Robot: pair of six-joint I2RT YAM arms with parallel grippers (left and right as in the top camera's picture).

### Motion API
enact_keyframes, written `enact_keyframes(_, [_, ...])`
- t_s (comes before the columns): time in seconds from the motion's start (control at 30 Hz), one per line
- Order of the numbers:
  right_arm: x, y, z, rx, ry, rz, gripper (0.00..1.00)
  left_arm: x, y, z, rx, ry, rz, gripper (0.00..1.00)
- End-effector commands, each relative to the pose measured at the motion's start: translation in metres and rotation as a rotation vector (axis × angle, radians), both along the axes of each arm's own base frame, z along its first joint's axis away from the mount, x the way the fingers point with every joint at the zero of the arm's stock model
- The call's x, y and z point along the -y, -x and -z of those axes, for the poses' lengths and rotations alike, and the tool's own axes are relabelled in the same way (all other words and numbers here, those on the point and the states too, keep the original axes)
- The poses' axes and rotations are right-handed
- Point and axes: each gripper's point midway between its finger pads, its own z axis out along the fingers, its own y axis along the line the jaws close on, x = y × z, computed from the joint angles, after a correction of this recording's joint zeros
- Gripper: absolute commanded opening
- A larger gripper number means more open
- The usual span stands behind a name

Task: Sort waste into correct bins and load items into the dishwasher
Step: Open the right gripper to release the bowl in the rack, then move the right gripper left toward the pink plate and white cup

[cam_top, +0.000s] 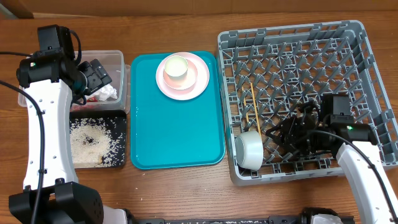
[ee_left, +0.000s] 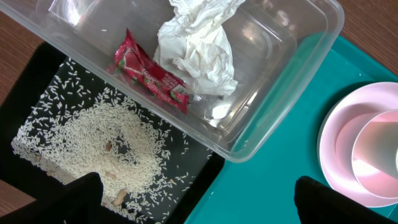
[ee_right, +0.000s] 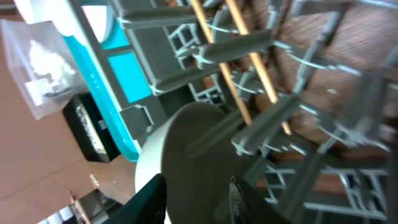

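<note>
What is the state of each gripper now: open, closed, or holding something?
Left gripper: open, holding nothing.
Right gripper: at the bowl rim; whether it grips cannot be told.

A robotics lab bench, I'd say: white robot arms (cam_top: 43, 118) over a wooden table (cam_top: 186, 186), grey dish rack (cam_top: 225, 99) under the right gripper (ee_right: 194, 200)
</note>
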Motion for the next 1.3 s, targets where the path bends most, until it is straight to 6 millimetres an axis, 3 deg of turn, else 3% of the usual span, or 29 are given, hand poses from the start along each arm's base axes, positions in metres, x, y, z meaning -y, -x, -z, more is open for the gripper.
enact_keyframes(0.0, [0.012, -0.019, -0.028, 0.079, 0.071, 0.024, 0.35, 0.001, -0.005, -0.007, 0.024, 0.005, -0.009, 1.0])
enact_keyframes(0.2, [-0.003, -0.024, -0.062, 0.136, 0.069, -0.031, 0.34, 0.001, -0.005, -0.007, 0.024, 0.005, -0.009, 1.0])
enact_keyframes(0.33, [-0.035, -0.024, -0.071, 0.205, 0.062, -0.147, 0.34, 0.001, -0.005, -0.007, 0.024, 0.005, -0.009, 1.0])
enact_keyframes(0.77, [-0.108, -0.028, -0.056, 0.481, 0.425, -0.384, 0.34, 0.001, -0.005, -0.007, 0.024, 0.005, -0.009, 1.0])
enact_keyframes(1.0, [-0.149, -0.02, -0.044, 0.551, 0.491, -0.48, 0.31, 0.001, -0.005, -0.007, 0.024, 0.005, -0.009, 1.0])
enact_keyframes(1.13, [-0.151, -0.022, -0.04, 0.511, 0.512, -0.496, 0.32, 0.001, -0.005, -0.007, 0.024, 0.005, -0.009, 1.0])
enact_keyframes(1.27, [-0.162, -0.033, -0.057, 0.51, 0.517, -0.503, 0.32, 0.001, -0.005, -0.007, 0.024, 0.005, -0.009, 1.0])
